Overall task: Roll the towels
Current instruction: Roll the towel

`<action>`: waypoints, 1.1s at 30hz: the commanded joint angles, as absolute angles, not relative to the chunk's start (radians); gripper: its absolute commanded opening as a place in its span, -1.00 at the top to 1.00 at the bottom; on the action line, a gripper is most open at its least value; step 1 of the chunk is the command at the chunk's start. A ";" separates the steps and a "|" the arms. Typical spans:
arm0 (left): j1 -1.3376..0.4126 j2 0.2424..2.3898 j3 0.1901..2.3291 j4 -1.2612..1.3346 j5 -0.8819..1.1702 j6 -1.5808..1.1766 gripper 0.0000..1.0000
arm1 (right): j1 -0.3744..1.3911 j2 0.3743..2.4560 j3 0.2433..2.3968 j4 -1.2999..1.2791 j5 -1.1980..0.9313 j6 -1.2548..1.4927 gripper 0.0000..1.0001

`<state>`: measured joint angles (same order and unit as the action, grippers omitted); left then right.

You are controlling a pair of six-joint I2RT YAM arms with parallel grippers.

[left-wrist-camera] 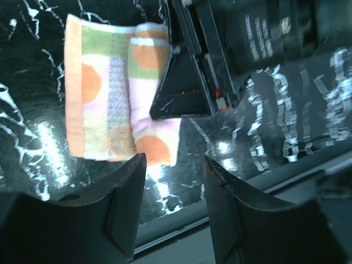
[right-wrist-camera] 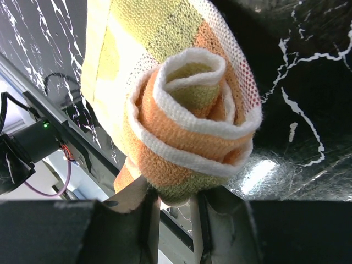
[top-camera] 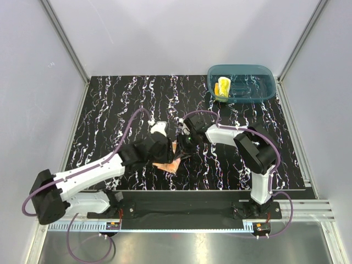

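The orange polka-dot towel lies near the table's middle, partly rolled. In the left wrist view its flat part spreads left, with the roll along its right side. My right gripper is shut on the end of the roll, whose spiral faces the right wrist camera. My left gripper is open and holds nothing, just off the towel's near edge. In the top view the two grippers meet over the towel, left and right. The yellow towel sits rolled inside the tub.
A teal translucent tub stands at the table's back right corner. The black marbled table ends at a metal rail along the front. Grey walls close in both sides.
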<state>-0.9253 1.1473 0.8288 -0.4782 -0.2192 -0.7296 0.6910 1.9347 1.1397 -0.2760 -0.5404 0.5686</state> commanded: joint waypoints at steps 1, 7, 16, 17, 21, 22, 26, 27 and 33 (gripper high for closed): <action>-1.014 1.207 0.870 -0.552 -0.408 -0.698 0.02 | 0.712 1.976 1.170 -0.359 -0.466 0.532 0.67; -1.124 1.373 0.926 -0.534 -0.474 -0.721 0.02 | 0.718 1.979 1.180 -0.383 -0.462 0.525 0.67; -1.180 1.541 1.005 -0.546 -0.534 -0.719 0.02 | 0.723 1.982 1.177 -0.387 -0.465 0.525 0.67; -1.180 1.554 1.005 -0.552 -0.540 -0.718 0.01 | 0.723 1.982 1.175 -0.388 -0.465 0.523 0.67; -1.183 1.630 1.003 -0.557 -0.549 -0.719 0.01 | 0.724 1.985 1.181 -0.390 -0.466 0.522 0.67; -1.184 1.661 1.002 -0.558 -0.552 -0.722 0.01 | 0.724 1.986 1.183 -0.393 -0.466 0.517 0.67; -1.190 1.716 0.989 -0.577 -0.558 -0.756 0.01 | 0.724 1.991 1.196 -0.406 -0.466 0.514 0.67; -1.195 1.724 0.989 -0.586 -0.564 -0.773 0.01 | 0.724 1.993 1.200 -0.410 -0.466 0.512 0.67; -1.216 1.762 1.002 -0.682 -0.658 -0.825 0.00 | 0.724 2.009 1.215 -0.419 -0.469 0.503 0.67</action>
